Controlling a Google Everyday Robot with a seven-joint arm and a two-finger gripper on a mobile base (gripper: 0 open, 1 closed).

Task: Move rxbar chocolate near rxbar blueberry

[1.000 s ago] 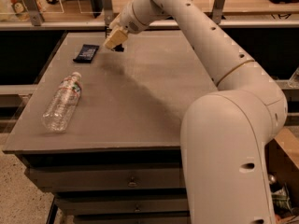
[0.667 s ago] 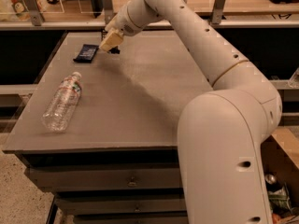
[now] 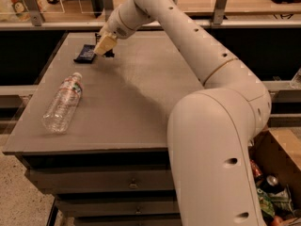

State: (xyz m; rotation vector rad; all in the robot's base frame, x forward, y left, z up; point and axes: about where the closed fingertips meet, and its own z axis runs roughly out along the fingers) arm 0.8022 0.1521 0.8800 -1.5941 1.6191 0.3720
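The rxbar blueberry [image 3: 86,53], a flat bar in a dark navy wrapper, lies at the table's far left. My gripper [image 3: 104,48] hangs just to its right, low over the table, with its tan fingers [image 3: 105,43] pointing down. A small dark piece, the rxbar chocolate [image 3: 109,54], shows at the fingertips, and the fingers are opening. Most of that bar is hidden by the fingers. A narrow gap separates it from the blueberry bar.
A clear plastic water bottle [image 3: 63,102] lies on its side at the table's left front. The grey table [image 3: 141,102] has drawers below it. A box of cans and packets [image 3: 270,192] stands on the floor at the right. A railing runs behind the table.
My gripper has moved left across the far side of the table, closer to the rxbar blueberry. The blueberry bar and the bottle have not moved.
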